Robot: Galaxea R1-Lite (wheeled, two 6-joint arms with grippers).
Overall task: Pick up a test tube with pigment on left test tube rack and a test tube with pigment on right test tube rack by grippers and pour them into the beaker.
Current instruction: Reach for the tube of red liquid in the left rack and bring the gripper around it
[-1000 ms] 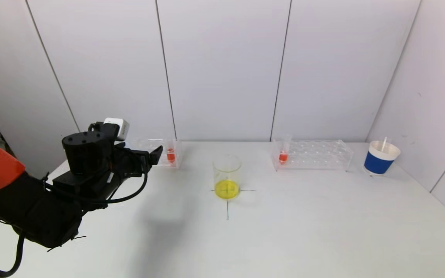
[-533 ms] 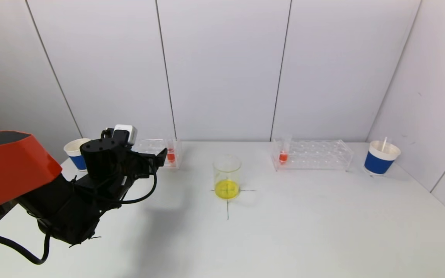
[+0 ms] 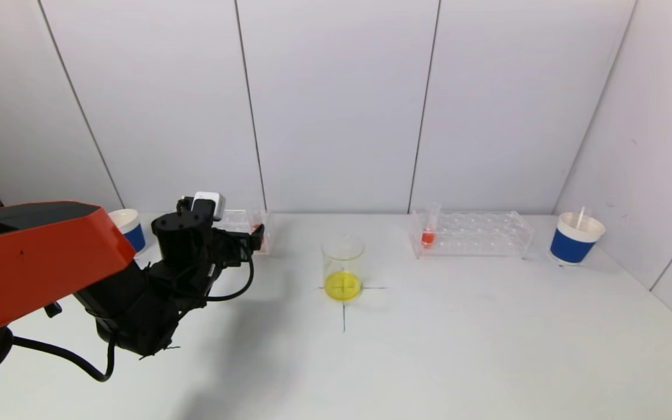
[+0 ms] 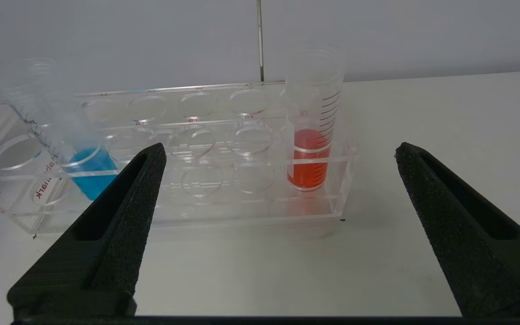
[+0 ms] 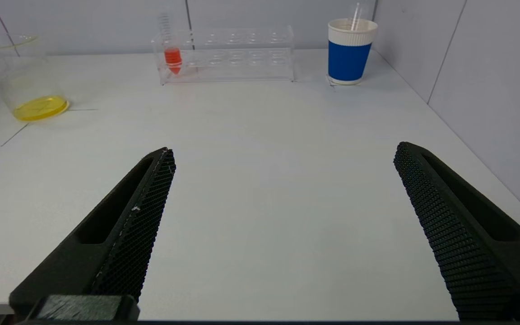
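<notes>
Fingers (image 4: 124, 216) spread – left gripper (image 4: 278, 153) faces red tube (image 4: 310, 149); blue tube (image 4: 68, 149) beside.

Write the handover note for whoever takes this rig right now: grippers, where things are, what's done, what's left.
Left gripper: open, empty, in front of the left rack, lined up roughly with the red tube. A blue tube leans at the rack's other end.
Right gripper: open, empty, parked over bare table, out of the head view.
Right rack: its red tube stands at the end nearest the beaker.
Beaker: mid-table on the cross mark, yellow liquid in it.
Done: left approach only.
Left: grasp both tubes, pour both into the beaker.
</notes>
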